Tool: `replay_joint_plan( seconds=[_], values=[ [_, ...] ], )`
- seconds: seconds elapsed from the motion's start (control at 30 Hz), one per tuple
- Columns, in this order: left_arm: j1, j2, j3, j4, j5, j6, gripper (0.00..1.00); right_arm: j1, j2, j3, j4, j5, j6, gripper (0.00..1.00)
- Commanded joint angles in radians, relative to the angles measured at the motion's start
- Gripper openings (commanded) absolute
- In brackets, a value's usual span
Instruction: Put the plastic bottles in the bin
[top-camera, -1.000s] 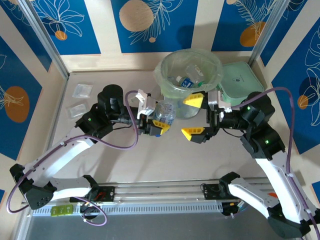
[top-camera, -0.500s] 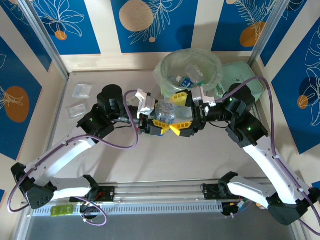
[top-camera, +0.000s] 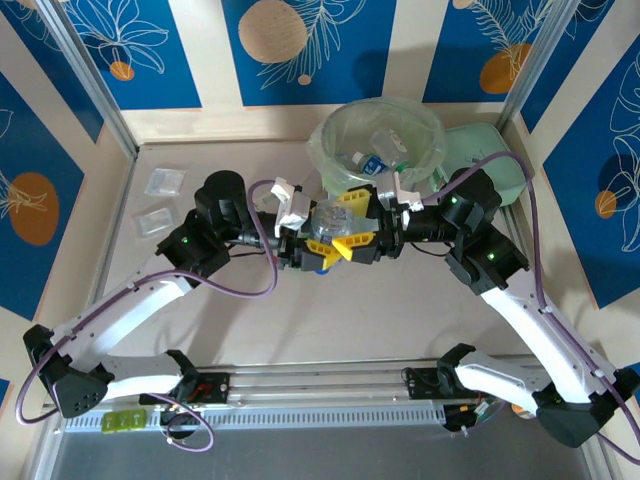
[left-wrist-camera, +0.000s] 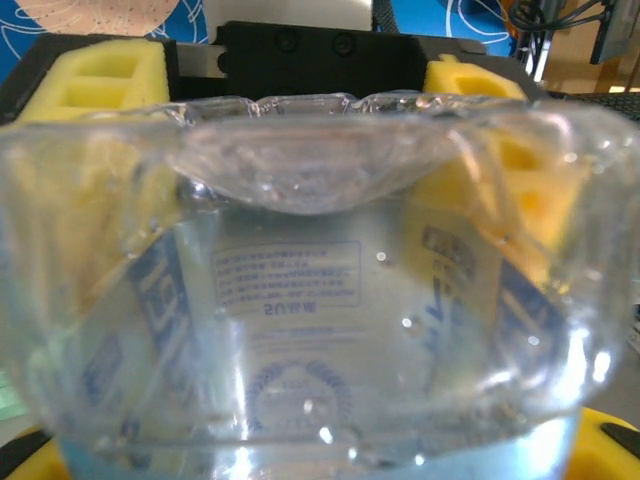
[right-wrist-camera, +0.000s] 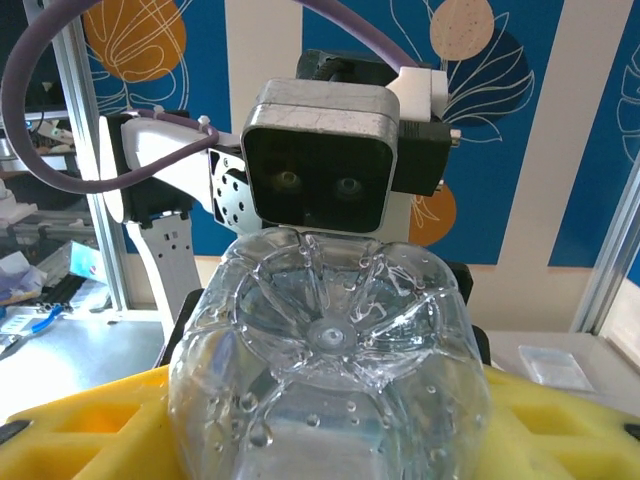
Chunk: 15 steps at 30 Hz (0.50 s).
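The bin (top-camera: 326, 142) holds several crushed plastic bottles (top-camera: 374, 160).

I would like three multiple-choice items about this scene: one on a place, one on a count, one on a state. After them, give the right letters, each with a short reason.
1. Where is the clear bottle?
A. inside the bin
B. against the left wall
C. just in front of the bin, between the two grippers

2. How many flat clear packets lie on the left part of the table?
A. none
B. two
C. five

3. What is the state of the bin?
A. upright, with bottles inside
B. tipped on its side
C. covered by a lid

Answers:
1 C: the left gripper and the right gripper both clasp it on the bin's near side.
2 B: one packet lies beyond the other.
3 A: its open mouth faces up and bottles show within.
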Motion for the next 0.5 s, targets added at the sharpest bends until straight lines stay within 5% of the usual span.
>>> replay_joint_plan(
  seconds=[0.0,0.2,0.47],
  values=[
    [-0.001,0.007,-0.003,0.033,0.003,-0.021,0.42,0.013,-0.003,-0.008,0.000,-0.013,-0.002,0.44],
    [-0.001,-0.030,-0.011,0.044,-0.111,-0.080,0.77,-0.024,-0.027,-0.008,0.015,0.003,0.031,0.43],
    [0.010,-0.248,-0.087,0.076,-0.675,-0.111,0.98,-0.125,-0.019,0.026,0.008,0.219,0.131,0.42]
  ],
)
